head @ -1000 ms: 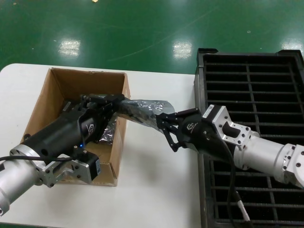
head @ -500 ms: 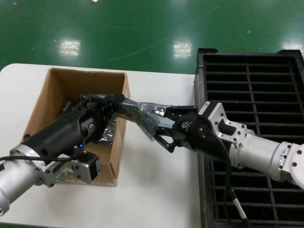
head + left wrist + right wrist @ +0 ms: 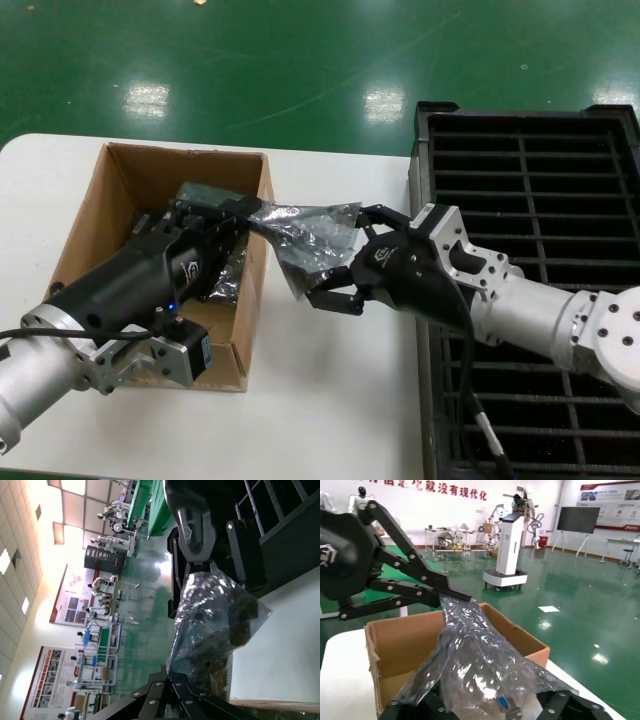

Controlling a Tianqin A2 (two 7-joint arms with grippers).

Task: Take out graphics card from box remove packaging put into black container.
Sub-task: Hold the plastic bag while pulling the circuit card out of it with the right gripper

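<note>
The left gripper [image 3: 235, 212] is above the cardboard box [image 3: 110, 205], near the wall that faces the black container [image 3: 600, 170], and its fingers are closed on one end of the antistatic bag [image 3: 305, 235]; the bag stretches from there over that wall and hangs above the white table [image 3: 330, 400], between the box and the container. The right gripper [image 3: 335, 270] is at the far end of the bag, just beside the box; its fingers curl around the film, but I cannot tell if they really pinch it or only surround it. The graphics card [image 3: 502, 702] is inside the bag, I judge, because in the right wrist view a small blue port shows through the plastic; the board itself is hidden by the crinkled film. A second shiny wrapped item [image 3: 230, 280] lies in the box under the left arm.

So the first step looks almost done: the card is lifted out of the box; the packaging is not yet removed, and the black container holds no card in the part that is visible.
</note>
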